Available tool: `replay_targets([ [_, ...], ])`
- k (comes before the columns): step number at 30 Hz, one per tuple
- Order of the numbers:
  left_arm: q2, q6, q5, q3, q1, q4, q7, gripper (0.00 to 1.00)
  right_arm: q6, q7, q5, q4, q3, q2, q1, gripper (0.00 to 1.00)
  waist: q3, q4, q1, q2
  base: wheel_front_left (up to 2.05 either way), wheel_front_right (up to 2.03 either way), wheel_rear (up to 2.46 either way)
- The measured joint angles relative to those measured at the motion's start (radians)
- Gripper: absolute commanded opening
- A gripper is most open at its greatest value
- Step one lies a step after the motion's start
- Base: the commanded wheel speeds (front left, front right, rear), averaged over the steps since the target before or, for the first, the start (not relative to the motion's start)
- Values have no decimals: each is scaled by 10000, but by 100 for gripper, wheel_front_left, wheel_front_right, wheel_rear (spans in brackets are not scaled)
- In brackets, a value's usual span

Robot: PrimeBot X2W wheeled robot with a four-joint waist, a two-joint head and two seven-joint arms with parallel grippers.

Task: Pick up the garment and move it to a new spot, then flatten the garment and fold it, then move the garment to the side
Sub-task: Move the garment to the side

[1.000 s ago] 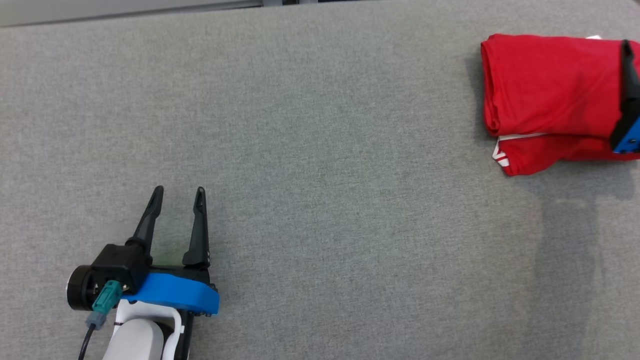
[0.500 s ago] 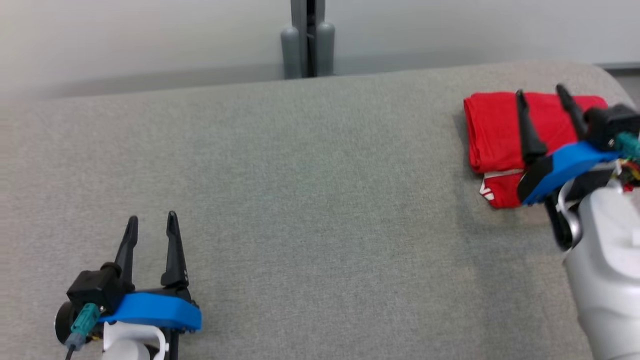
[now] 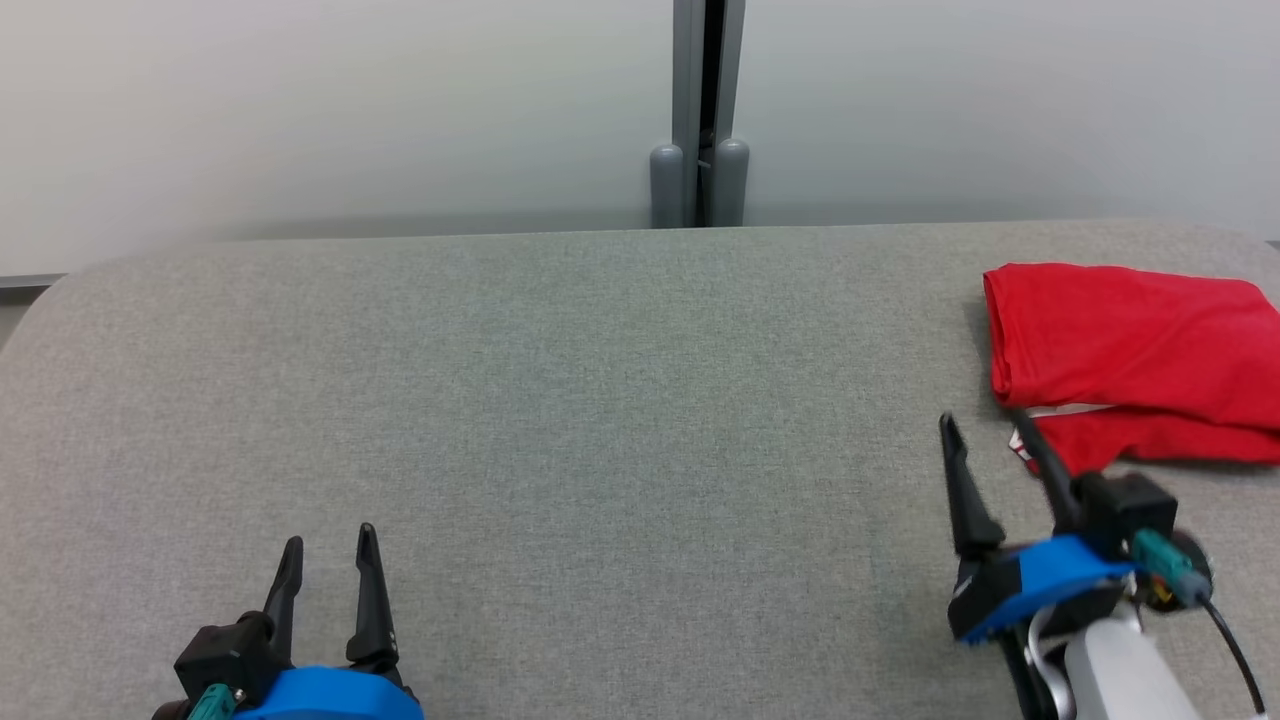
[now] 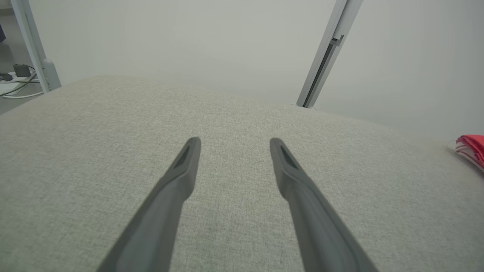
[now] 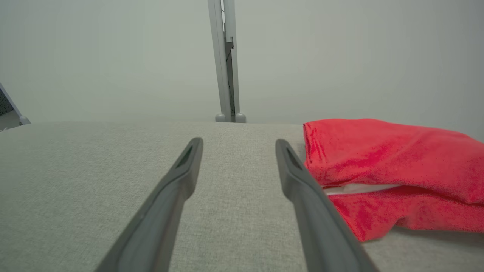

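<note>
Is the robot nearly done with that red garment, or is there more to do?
It looks about finished. The folded red cloth garment lies set aside at the right end of the grey fabric-covered table. Nothing is in hand: the left gripper and the right gripper both stand open and empty. Nothing obvious is left.

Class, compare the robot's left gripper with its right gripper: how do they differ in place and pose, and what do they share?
1. The left gripper sits far across the grey table from the folded red garment; the right gripper sits close beside it.
2. In the head view the left gripper's fingers point almost straight up; the right gripper's lean leftward.
Shared: both have open jaws, holding nothing.
</note>
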Motion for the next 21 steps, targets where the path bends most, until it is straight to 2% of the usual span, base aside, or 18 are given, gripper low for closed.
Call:
replay_targets([
  [5,-174,13,-19,50,130,-40,-10,100,0,2,1166,-711,453,31,1146,100,-49,98,1,0,0,0,0],
  [21,-247,10,247,268,217,-188,-12,100,0,0,1129,-1576,930,31,1778,100,-195,-40,2,0,0,0,0],
])
